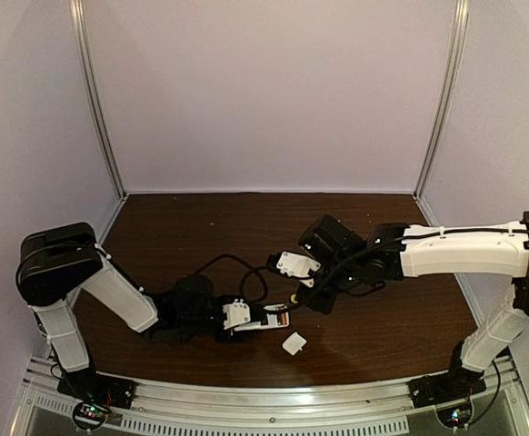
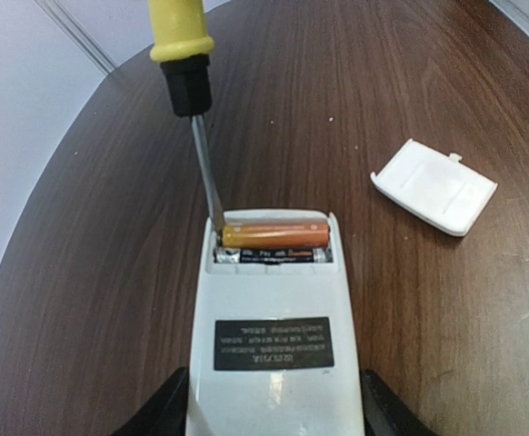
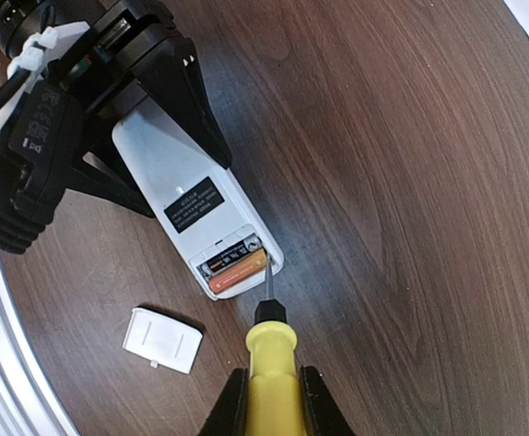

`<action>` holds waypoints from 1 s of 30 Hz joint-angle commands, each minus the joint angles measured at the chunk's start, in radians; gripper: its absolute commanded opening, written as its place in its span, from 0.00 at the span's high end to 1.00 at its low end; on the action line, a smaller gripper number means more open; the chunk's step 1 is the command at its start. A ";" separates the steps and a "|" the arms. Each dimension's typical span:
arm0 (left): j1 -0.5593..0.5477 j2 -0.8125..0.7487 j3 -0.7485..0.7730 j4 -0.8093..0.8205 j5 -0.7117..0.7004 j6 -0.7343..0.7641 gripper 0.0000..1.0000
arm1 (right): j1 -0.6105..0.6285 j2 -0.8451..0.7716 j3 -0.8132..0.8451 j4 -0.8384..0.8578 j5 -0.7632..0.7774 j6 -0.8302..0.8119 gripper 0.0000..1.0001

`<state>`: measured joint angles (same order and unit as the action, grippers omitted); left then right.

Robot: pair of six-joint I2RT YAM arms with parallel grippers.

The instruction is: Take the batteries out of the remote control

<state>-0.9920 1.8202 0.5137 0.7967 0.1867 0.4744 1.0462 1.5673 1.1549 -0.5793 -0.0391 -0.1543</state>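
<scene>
The remote control (image 2: 274,318) lies white back up, its battery bay open at the far end. My left gripper (image 2: 274,422) is shut on its near end. An orange battery (image 2: 275,232) sits raised in the bay, and a dark battery (image 2: 274,256) lies beside it. My right gripper (image 3: 272,400) is shut on the yellow-handled screwdriver (image 3: 270,363). The screwdriver's tip touches the left end of the orange battery in the left wrist view. The remote (image 3: 192,213) and the orange battery (image 3: 237,275) also show in the right wrist view. From above, the remote (image 1: 269,318) is partly hidden by the grippers.
The small white square cover (image 2: 434,186) lies loose on the dark wooden table right of the remote; it also shows in the top view (image 1: 294,343) and the right wrist view (image 3: 163,340). A metal rail (image 1: 264,400) runs along the near edge.
</scene>
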 commanded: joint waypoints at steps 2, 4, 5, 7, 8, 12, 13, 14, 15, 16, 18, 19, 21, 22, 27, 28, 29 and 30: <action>-0.001 0.017 0.015 -0.014 0.028 0.018 1.00 | 0.019 0.010 0.036 -0.060 0.072 -0.070 1.00; -0.001 0.017 0.017 -0.018 0.034 0.019 1.00 | 0.027 0.011 0.045 -0.071 0.088 -0.097 1.00; -0.002 0.017 0.018 -0.020 0.036 0.020 1.00 | 0.029 0.012 0.051 -0.077 0.091 -0.111 1.00; -0.001 0.017 0.020 -0.025 0.040 0.020 1.00 | 0.037 0.017 0.056 -0.086 0.094 -0.140 1.00; -0.002 0.016 0.020 -0.027 0.040 0.020 1.00 | 0.039 0.021 0.057 -0.085 0.097 -0.152 1.00; -0.002 0.013 0.020 -0.029 0.043 0.020 1.00 | 0.045 0.048 0.068 -0.088 0.093 -0.173 1.00; -0.002 0.013 0.020 -0.029 0.044 0.020 1.00 | 0.046 0.055 0.071 -0.087 0.091 -0.176 1.00; -0.002 0.013 0.020 -0.029 0.044 0.020 1.00 | 0.046 0.060 0.072 -0.087 0.091 -0.177 1.00; -0.002 0.013 0.020 -0.031 0.045 0.020 1.00 | 0.047 0.064 0.075 -0.084 0.090 -0.180 1.00; -0.002 0.013 0.020 -0.031 0.044 0.020 1.00 | 0.048 0.068 0.075 -0.081 0.086 -0.181 1.00; -0.002 0.013 0.020 -0.031 0.046 0.021 1.00 | 0.048 0.075 0.080 -0.080 0.078 -0.182 1.00; -0.001 0.013 0.020 -0.032 0.046 0.020 1.00 | 0.048 0.078 0.083 -0.082 0.073 -0.180 1.00; -0.001 0.013 0.020 -0.033 0.046 0.022 1.00 | 0.049 0.087 0.092 -0.091 0.066 -0.176 1.00; -0.002 0.013 0.020 -0.033 0.047 0.022 1.00 | 0.050 0.090 0.096 -0.094 0.066 -0.176 1.00; -0.002 0.013 0.022 -0.034 0.049 0.022 1.00 | 0.053 0.098 0.098 -0.095 0.062 -0.171 1.00; -0.002 0.013 0.022 -0.034 0.049 0.023 1.00 | 0.053 0.100 0.097 -0.095 0.058 -0.170 1.00; -0.002 0.013 0.022 -0.034 0.049 0.022 1.00 | 0.054 0.103 0.099 -0.098 0.058 -0.169 1.00; -0.001 0.013 0.023 -0.036 0.049 0.022 1.00 | 0.055 0.104 0.102 -0.104 0.055 -0.168 1.00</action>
<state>-0.9920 1.8202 0.5182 0.7826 0.2218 0.4816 1.0916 1.6482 1.2392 -0.6399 0.0273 -0.3157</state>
